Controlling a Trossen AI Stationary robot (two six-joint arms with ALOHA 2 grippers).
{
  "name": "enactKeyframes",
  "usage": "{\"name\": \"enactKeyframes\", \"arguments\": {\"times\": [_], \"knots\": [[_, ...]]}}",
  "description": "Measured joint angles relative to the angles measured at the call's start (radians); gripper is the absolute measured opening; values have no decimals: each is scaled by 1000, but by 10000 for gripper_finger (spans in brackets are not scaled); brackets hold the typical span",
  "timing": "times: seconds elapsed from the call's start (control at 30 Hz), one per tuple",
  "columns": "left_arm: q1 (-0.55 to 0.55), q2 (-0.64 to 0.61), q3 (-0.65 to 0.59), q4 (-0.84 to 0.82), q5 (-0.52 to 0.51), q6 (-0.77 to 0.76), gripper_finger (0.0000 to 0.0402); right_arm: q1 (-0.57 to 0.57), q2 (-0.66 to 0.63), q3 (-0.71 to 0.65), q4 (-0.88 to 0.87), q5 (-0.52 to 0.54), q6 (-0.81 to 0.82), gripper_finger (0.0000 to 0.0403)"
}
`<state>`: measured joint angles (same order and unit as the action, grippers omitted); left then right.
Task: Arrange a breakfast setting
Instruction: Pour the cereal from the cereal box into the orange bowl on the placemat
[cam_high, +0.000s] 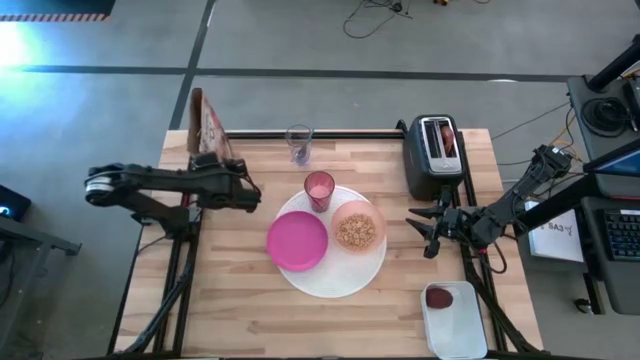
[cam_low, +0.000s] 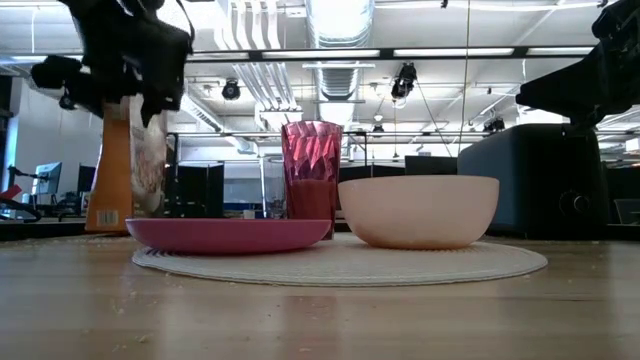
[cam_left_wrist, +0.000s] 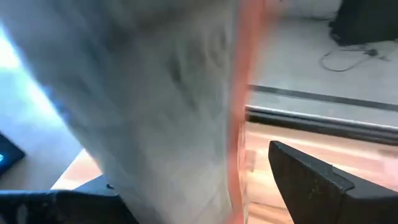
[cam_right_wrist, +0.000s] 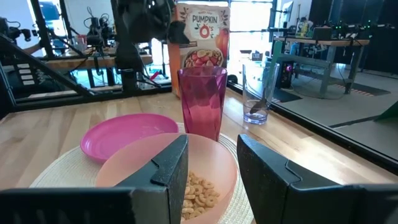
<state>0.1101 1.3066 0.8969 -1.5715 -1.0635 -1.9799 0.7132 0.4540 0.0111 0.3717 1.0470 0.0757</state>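
Breakfast setting sits mid-worktop: big white placemat (cam_high: 335, 275) carries magenta plate (cam_high: 297, 241) on its left, pale pink bowl (cam_high: 358, 229) with cereal on its right, pink tumbler (cam_high: 319, 189) at its far edge. Clear glass (cam_high: 298, 143) stands farther back, apart from the placemat. Cereal box (cam_high: 208, 125) upright at far left corner of worktop (cam_high: 250, 310). Left end effector (cam_high: 240, 190) near the box, fingers spread wide, box fills its wrist view; grip unclear. Right end effector (cam_high: 425, 232) hovers right of the bowl, fingers partly open, holding nothing. Toaster (cam_high: 433, 155) far right. White tray (cam_high: 455, 320) near right holds dark red fruit (cam_high: 439, 296).
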Motion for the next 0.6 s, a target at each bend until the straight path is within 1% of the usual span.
{"name": "enactKeyframes", "arguments": {"times": [0.17, 0.27, 0.6], "knots": [[0, -78, 68, 0, -31, 120, 261, 0, 0, 0, 0, 0, 0, 128], [0, -104, 116, 0, -55, 190, 261, 0, 0, 0, 0, 0, 1, 128], [0, -126, 254, 0, -104, 363, 261, 0, 0, 0, 0, 0, 1, 128]]}}
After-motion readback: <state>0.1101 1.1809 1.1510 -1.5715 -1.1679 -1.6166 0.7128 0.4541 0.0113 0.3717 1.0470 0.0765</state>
